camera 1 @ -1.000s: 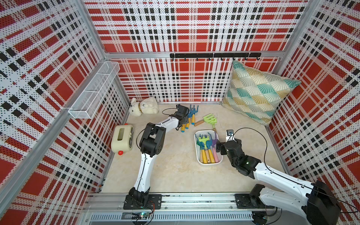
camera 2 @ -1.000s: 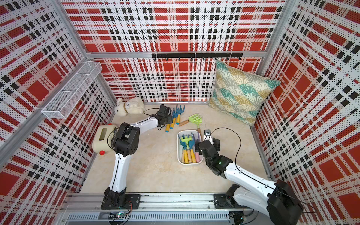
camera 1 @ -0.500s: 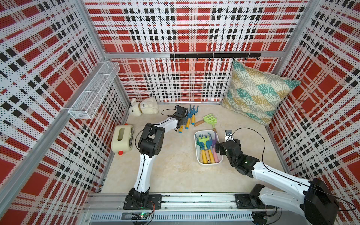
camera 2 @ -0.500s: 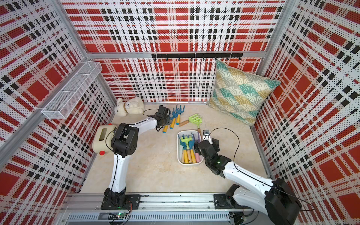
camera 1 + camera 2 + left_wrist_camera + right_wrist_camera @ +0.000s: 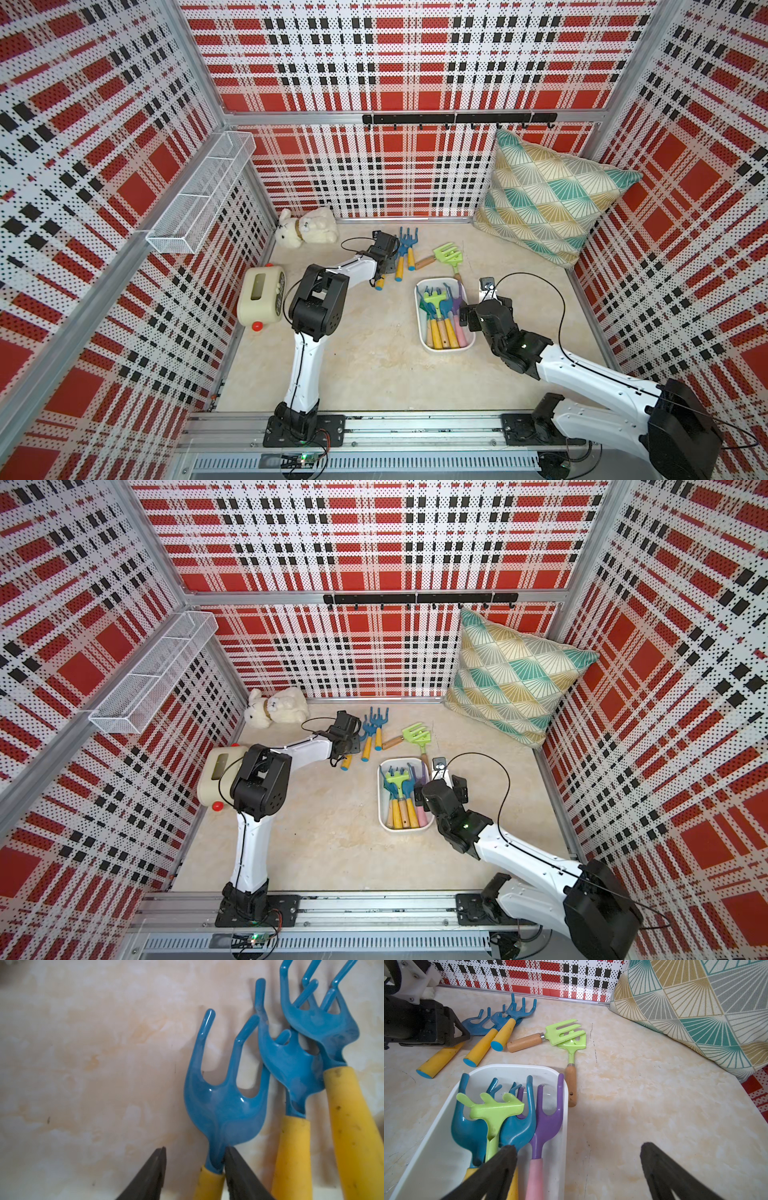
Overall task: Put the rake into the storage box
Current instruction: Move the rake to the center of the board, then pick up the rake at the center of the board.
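- Rake point(image 5: 222, 1109): left gripper point(image 5: 195, 1149) open astride its neck, not clamped; grasp step, I reckon.
- Next: clamp, lift toward storage box point(image 5: 419, 307) at 4 o'clock.
- Right gripper point(image 5: 578, 1145) gapes empty.

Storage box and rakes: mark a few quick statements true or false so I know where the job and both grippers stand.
1. The storage box holds a purple rake with a pink handle. True.
2. The left gripper is shut on a blue rake. False: its jaws stand apart, with the neck of the nearest blue rake between them, against one finger.
3. Three blue rakes with yellow handles lie on the table outside the box. True.
4. No green rake is left outside the box. False: two green rakes lie on the table beyond it, heads overlapping.
5. The right gripper is open and holds nothing. True.
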Robot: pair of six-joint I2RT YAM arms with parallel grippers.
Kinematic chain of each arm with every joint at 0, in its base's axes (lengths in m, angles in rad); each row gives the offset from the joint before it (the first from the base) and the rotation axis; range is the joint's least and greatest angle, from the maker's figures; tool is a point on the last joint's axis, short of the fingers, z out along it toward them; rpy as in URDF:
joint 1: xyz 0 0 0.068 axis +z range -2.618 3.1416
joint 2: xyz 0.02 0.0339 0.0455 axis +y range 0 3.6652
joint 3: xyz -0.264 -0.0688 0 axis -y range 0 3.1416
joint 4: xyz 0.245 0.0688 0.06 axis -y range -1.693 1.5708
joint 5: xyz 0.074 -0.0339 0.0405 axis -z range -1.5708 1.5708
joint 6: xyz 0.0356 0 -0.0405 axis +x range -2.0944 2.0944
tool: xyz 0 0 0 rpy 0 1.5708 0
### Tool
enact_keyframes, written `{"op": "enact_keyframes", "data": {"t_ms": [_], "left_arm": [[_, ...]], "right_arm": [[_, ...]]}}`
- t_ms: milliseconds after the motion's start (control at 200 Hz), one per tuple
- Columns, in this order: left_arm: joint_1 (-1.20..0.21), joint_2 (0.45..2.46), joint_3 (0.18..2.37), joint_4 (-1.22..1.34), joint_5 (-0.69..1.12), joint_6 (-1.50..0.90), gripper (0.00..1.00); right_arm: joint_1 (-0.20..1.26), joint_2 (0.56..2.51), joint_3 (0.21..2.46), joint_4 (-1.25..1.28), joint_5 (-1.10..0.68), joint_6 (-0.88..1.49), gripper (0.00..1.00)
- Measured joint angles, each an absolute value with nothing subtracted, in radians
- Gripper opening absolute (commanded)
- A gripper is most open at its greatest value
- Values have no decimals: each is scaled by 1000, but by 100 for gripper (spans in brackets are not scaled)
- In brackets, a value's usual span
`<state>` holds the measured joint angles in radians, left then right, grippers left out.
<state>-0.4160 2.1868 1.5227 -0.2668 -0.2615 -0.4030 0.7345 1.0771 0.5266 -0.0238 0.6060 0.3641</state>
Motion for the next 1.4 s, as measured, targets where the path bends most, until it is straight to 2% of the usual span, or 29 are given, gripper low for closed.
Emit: {"op": "enact_keyframes", "data": {"t_ms": [150,276,431,676,1147,1268,1398], "left_arm": [[-416,2130,1435,-249,-225,-405,47],[-414,2082,1357,-214,-181,-411,57],[-410,2035,1278,-181,-147,-418,61],[-408,2023,1257,-163,-129,-418,60],[-439,1893,1231,-210,-90,-410,74],[-449,1901,1231,-239,-112,-404,74],[-458,1934,1236,-269,-136,-398,69]], "right_arm": [[735,1077,527,-24,606,364,100],[735,1077,527,-24,603,364,100],[735,1082,527,-23,599,364,100],[735,1084,527,-23,587,364,100],[735,1092,532,-23,576,363,100],[735,1092,532,-24,572,363,100],[735,1092,532,-23,571,363,100]]}}
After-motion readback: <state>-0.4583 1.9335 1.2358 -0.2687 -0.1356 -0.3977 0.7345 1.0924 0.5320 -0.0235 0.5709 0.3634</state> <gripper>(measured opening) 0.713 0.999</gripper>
